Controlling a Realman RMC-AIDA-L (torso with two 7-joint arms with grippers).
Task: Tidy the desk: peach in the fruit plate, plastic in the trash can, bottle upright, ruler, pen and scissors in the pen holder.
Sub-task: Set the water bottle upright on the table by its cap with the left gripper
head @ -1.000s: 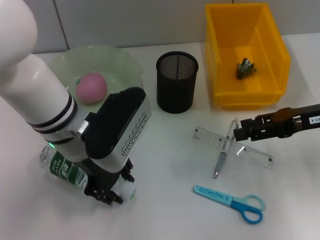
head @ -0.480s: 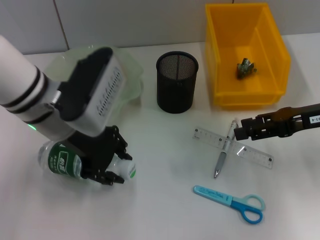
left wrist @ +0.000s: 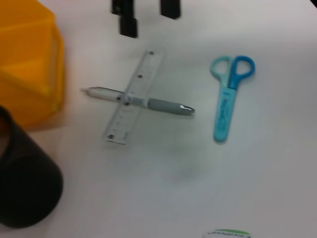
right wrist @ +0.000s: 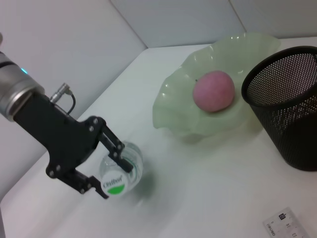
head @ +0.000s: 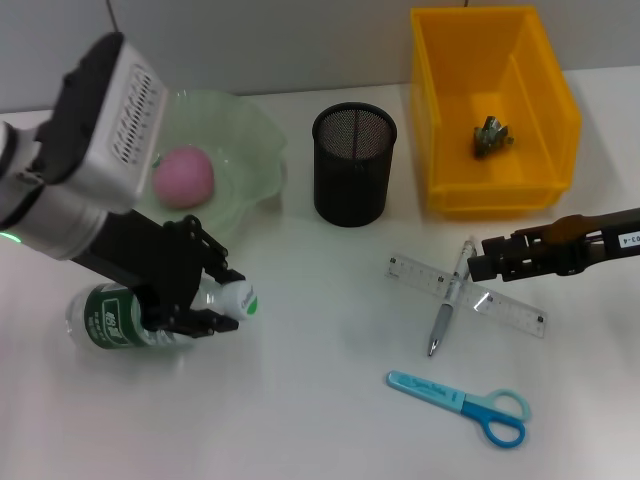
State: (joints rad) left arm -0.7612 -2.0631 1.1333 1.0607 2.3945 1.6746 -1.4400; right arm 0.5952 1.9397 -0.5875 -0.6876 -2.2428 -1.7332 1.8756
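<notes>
- The left gripper (head: 205,300) is clamped around the neck end of the bottle (head: 115,318), its black fingers (right wrist: 113,148) closing on either side just behind the white-and-green cap; the bottle is tilted, its base near the desk (head: 320,400) and its cap end lifted.
- Just beyond the left gripper sits the fruit plate (head: 240,150), a pale green wavy dish, and the pink peach (head: 183,176) lies inside it.
- Further to the gripper's right stands the pen holder (head: 354,165), a black mesh cup; nothing can be seen in the part of its interior that shows.
- The trash can (head: 490,110), a yellow bin, stands beyond the right gripper (head: 478,261), and a small crumpled piece of plastic (head: 491,136) lies on its floor.
- The right gripper hovers low over the desk with its fingertips close together, gripping nothing, just beside the ruler (head: 468,295) and the pen (head: 449,305).
- The clear ruler lies flat and the pen lies across it, forming a cross.
- The scissors (head: 463,403), with blue handles and a light blue sheath, lie on the desk nearer the robot than the right gripper, apart from the ruler and pen.
</notes>
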